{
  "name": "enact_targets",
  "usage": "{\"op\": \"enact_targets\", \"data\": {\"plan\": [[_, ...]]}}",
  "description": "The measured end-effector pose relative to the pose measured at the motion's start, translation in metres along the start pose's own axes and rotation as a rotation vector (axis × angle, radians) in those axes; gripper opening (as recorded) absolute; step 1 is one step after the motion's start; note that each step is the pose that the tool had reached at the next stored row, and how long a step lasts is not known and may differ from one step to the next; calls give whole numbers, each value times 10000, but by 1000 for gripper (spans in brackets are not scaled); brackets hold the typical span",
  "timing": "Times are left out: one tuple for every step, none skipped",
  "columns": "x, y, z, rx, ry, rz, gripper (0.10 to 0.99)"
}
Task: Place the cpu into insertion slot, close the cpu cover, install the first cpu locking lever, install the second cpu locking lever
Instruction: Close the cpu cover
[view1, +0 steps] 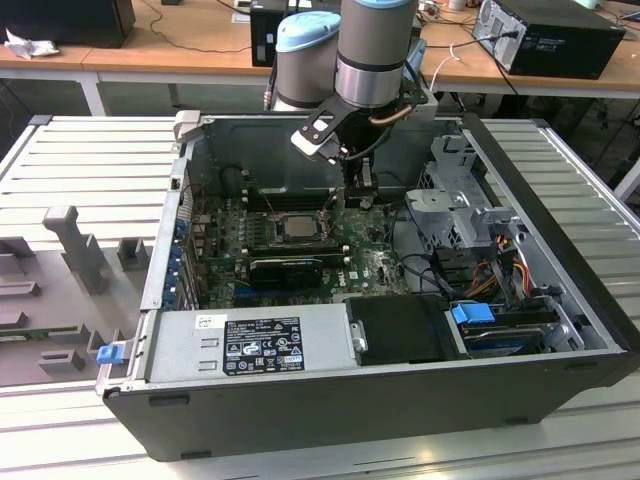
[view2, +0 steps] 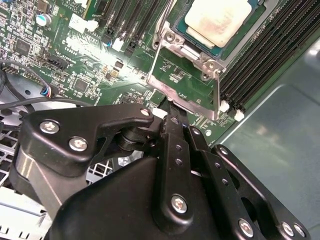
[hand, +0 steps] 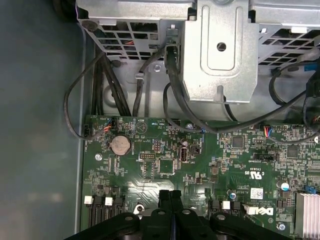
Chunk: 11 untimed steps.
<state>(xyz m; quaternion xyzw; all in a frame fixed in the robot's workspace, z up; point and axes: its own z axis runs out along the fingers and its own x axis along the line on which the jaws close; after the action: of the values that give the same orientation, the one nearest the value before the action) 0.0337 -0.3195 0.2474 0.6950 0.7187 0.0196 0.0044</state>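
Second wrist view: cpu (view2: 217, 20) flat square, pale silver-grey metal top.

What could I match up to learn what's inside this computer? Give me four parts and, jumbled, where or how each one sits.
Parts:
1 chip
2 metal cover
3 round battery
4 blue clip

Places:
A on the case corner at the exterior view's left
B swung open, off the chip
C lying flat, pale top showing
D near a corner of the green board

Pairs: 1-C, 2-B, 3-D, 4-A
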Motion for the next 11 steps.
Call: {"op": "enact_targets", "data": {"plan": [[0,-2,0,0,1,0,106],[0,-6,0,0,0,0,106],[0,-11,0,0,0,0,106],[0,-15,0,0,0,0,106],[1,-18,-1,0,0,0,106],[1,-21,-1,0,0,0,106],[1,-23,-1,0,0,0,106],[1,-27,-1,0,0,0,106],[1,-31,-1,0,0,1,106],[1,-34,-1,0,0,0,106],[1,-40,-1,0,1,0,106]]}}
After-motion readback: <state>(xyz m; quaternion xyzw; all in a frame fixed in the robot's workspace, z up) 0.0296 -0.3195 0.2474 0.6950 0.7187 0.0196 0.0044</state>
